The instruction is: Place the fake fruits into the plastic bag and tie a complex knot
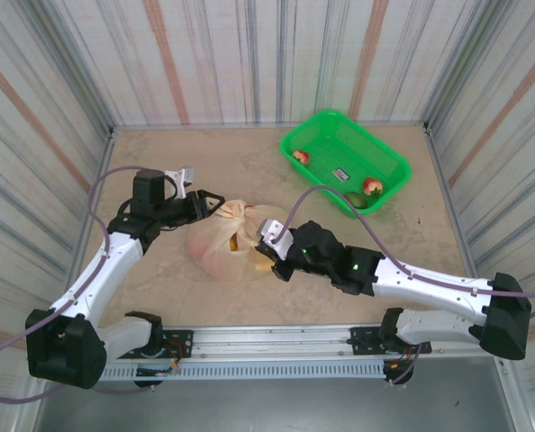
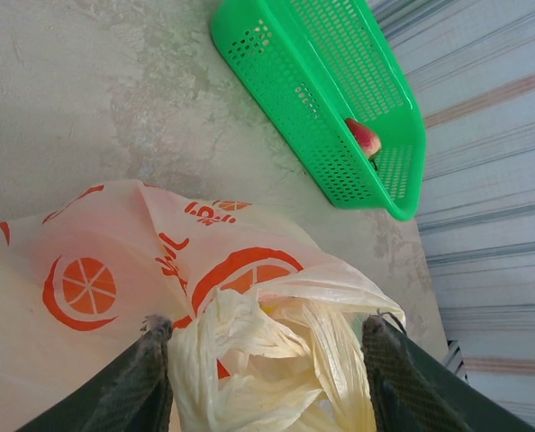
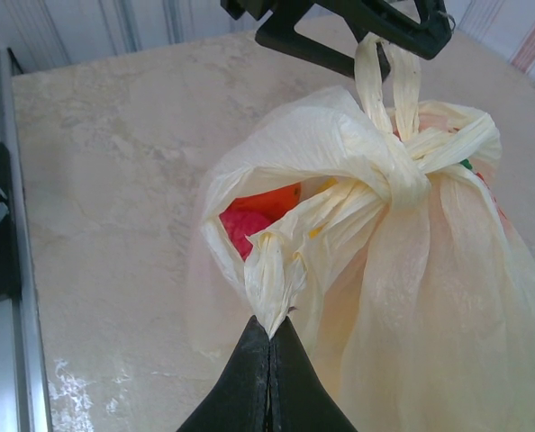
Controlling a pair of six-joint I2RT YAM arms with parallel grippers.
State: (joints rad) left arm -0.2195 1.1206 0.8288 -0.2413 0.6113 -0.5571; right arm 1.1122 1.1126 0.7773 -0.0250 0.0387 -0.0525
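tied plastic bag between two tools, green basket behind

container 1: plastic bag (image 1: pixel 227 247), cream, translucent, printed with orange slices. it sits on the desk (image 1: pixel 186 162) near the middle, between the two tools. contents: fake fruits (image 3: pixel 258 211), one red and one orange, seen through a gap under the handles in the right wrist view; the rest are only dim shapes through the film. the handles are drawn into a knot (image 3: pixel 403 175) at the top of the bag.

container 2: green basket (image 1: pixel 362 144), perforated, at the far right of the desk, well apart from the bag. contents: one red-green apple (image 1: pixel 301 156) at its far left end and a second apple (image 1: pixel 372 186) against its near right wall.

left tool (image 2: pixel 267 360): on the bag's left, at the knot. fingers (image 2: pixel 146 382) apart, crumpled handle plastic lying between them; two handle strips run up from the knot to it.

right tool (image 3: pixel 269 346): on the bag's right. fingers together, clamped on a twisted handle end that sticks out sideways below the knot.
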